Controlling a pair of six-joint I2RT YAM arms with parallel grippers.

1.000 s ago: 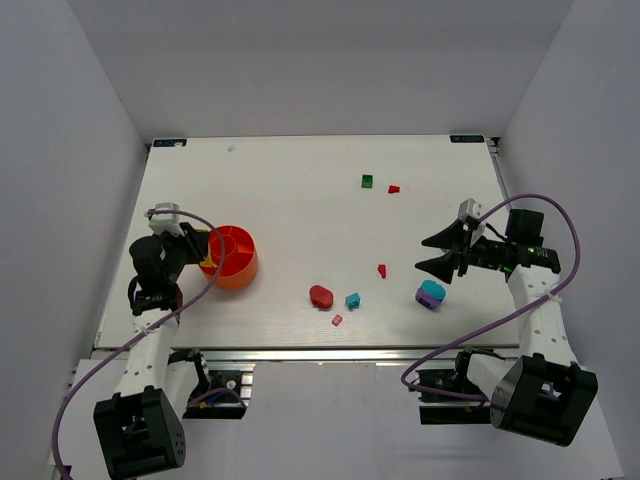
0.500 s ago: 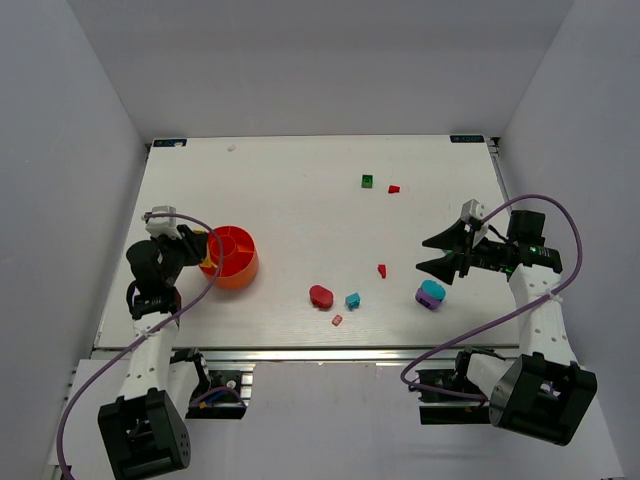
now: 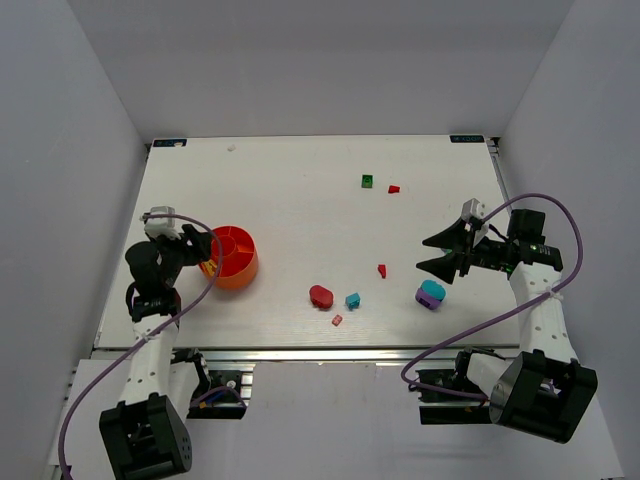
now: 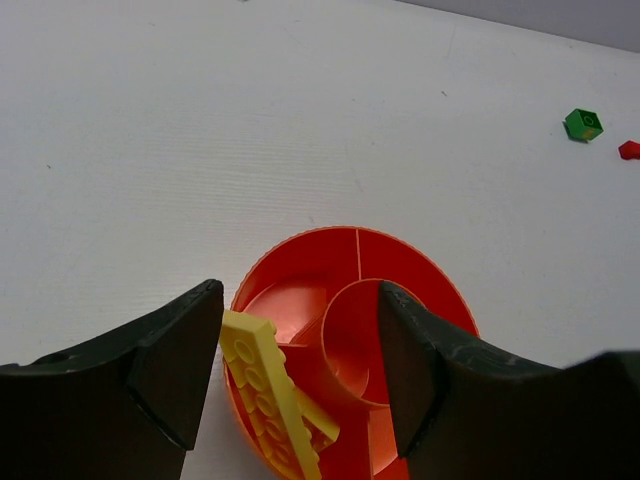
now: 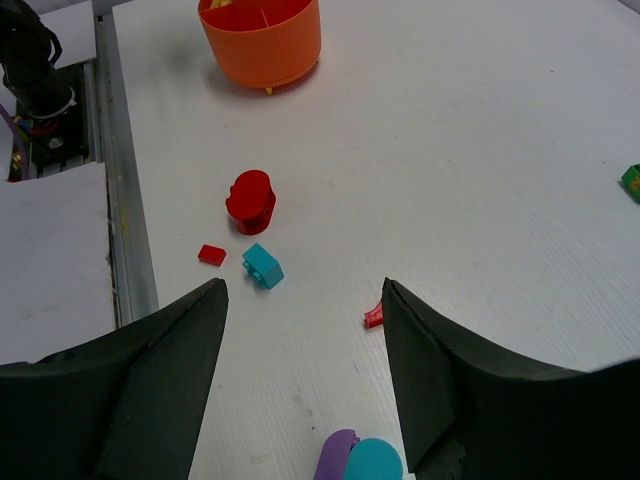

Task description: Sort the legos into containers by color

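orange bowl (image 3: 238, 276) before left gripper (image 4: 298, 300), open table (image 3: 300, 215) beyond

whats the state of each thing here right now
orange bowl: upright, partly filled
yellow lego: ungripped, leaning on the bowl's rim
left gripper: jaws open over the bowl
right gripper: jaws open, empty
green lego: loose on the table
purple and teal legos: touching, on the table

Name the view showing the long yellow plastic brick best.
Left wrist: the long yellow plastic brick sits close up, studs visible, leaning on the round orange plastic bowl. Top external shows a yellow sliver; right wrist, a speck.
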